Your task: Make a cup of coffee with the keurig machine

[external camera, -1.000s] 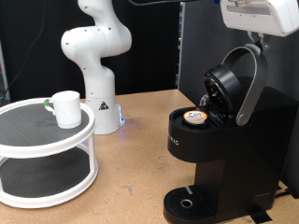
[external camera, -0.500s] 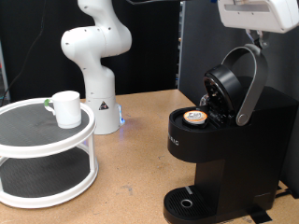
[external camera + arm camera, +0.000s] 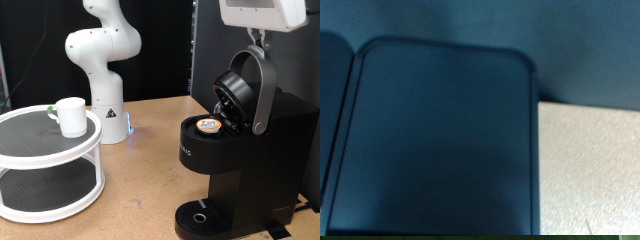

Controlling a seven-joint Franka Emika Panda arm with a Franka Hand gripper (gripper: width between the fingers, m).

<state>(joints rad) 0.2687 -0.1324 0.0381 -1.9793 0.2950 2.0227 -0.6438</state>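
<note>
The keurig machine [image 3: 240, 165] stands at the exterior view's right on the wooden table, its hinged lid [image 3: 235, 95] raised. A small white pod with a tan top [image 3: 209, 126] sits in the open brew chamber. The gripper [image 3: 259, 38] hangs from the white hand [image 3: 262, 12] at the top right, its fingertips at the top of the silver-grey handle band [image 3: 264, 90]. The cup [image 3: 71, 116], a white mug, stands on the top tier of a round rack at the left. The wrist view shows only a dark rounded panel [image 3: 440, 140] and a pale surface, no fingers.
The white two-tier round rack [image 3: 50, 165] fills the lower left. The arm's white base [image 3: 103, 60] stands at the back centre. A black panel [image 3: 205, 50] rises behind the machine. The round drip tray [image 3: 203, 217] holds nothing.
The hand has moved to the exterior view's left, and the handle band's top and the lid have swung left with it. The cup and the pod have not moved.
</note>
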